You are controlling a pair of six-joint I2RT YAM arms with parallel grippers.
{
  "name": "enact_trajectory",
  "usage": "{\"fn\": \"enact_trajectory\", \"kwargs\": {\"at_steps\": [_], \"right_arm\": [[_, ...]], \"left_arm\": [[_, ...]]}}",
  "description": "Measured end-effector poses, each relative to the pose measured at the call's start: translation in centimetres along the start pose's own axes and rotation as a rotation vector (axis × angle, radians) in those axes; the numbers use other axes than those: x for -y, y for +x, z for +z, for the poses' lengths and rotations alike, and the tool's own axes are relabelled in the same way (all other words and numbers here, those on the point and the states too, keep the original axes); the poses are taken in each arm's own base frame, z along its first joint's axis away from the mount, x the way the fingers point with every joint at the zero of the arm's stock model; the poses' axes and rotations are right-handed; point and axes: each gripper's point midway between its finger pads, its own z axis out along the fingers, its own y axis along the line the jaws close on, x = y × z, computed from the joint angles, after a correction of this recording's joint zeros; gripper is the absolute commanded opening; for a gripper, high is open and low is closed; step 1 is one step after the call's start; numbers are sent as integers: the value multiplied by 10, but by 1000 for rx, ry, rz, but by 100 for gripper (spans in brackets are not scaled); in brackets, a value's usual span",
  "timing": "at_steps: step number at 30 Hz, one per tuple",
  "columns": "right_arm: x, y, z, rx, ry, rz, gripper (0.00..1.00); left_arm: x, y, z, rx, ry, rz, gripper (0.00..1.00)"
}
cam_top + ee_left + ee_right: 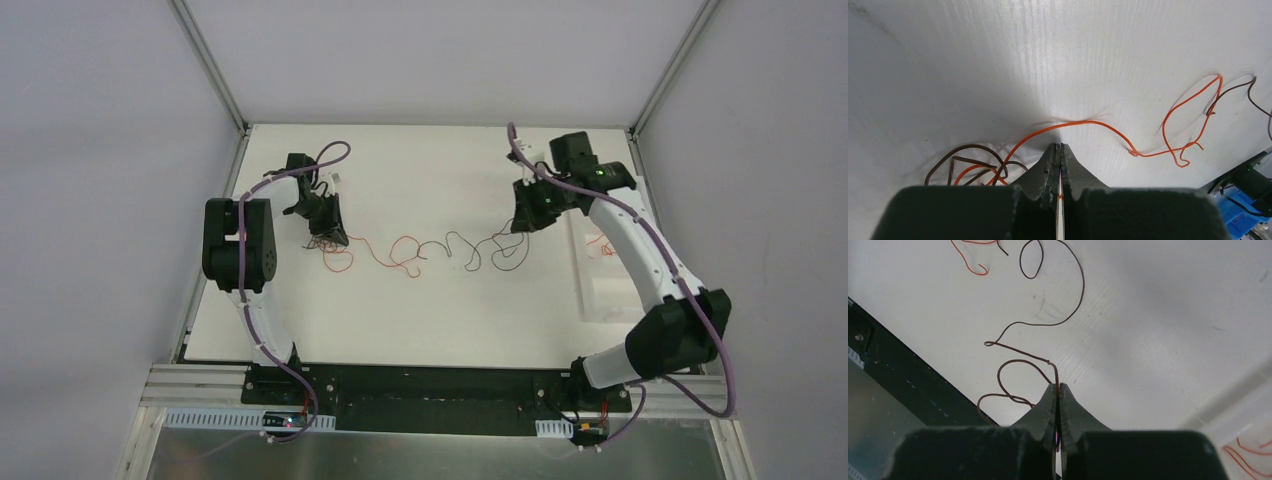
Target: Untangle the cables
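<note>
Overhead, the cables (430, 250) lie as one curly chain across the middle of the white table (430, 170), running from 9 o'clock to 3 o'clock between the two arms. The left gripper (330, 236) stands at the chain's 9 o'clock end with its jaws pressed together on an orange cable (1088, 122). In the left wrist view this cable arcs away from the fingertips toward 2 o'clock, and brown and orange loops (968, 165) lie just beside the fingers at 8 o'clock. The right gripper (520, 225) stands at the 3 o'clock end, jaws likewise closed, pinching a dark brown cable (1068, 315) that curls off toward 11 o'clock in the right wrist view. Bare board extends from the chain to the far edge at 12 o'clock and to the near edge at 6 o'clock, where a black base plate (430, 385) begins. A clear tray (583, 285) holding a few orange strands sits at 4 o'clock of the right gripper, partly under that arm. Grey walls (100, 150) close in the table at 9, 12 and 3 o'clock.
</note>
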Motion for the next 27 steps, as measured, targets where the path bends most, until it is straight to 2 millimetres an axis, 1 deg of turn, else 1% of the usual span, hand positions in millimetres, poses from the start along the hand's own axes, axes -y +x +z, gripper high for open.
{"fn": "enact_trajectory", "kwargs": {"at_steps": [5, 7, 10, 11, 12, 14, 17, 18, 20, 23, 25, 27], "right_arm": [[-3, -4, 70, -102, -51, -32, 0], [-3, -3, 95, -141, -63, -17, 0], [1, -7, 129, -168, -74, 13, 1], [0, -8, 137, -169, -77, 19, 3], [1, -10, 145, -166, -79, 23, 8], [0, -14, 158, -160, -82, 32, 19], [-4, -21, 173, -140, -87, 34, 47], [-5, -24, 179, -131, -90, 32, 54], [-9, -29, 187, -116, -93, 27, 63], [-14, -33, 198, -104, -102, 7, 73], [-19, -33, 204, -106, -112, -9, 81], [-26, -31, 208, -113, -129, -24, 86]], "left_arm": [[-1, 0, 0, 1, -1, -3, 0], [-1, 0, 0, 1, -1, -3, 0], [-1, 0, 0, 1, -1, -3, 0], [-1, 0, 0, 1, -1, -3, 0], [-1, 0, 0, 1, -1, -3, 0], [-1, 0, 0, 1, -1, -3, 0], [-1, 0, 0, 1, -1, -3, 0], [-1, 0, 0, 0, -1, -3, 0], [-1, 0, 0, 0, -1, -3, 0], [-1, 0, 0, 1, -2, -3, 0], [-1, 0, 0, 0, -1, -4, 0], [-1, 0, 0, 0, -1, -4, 0]]}}
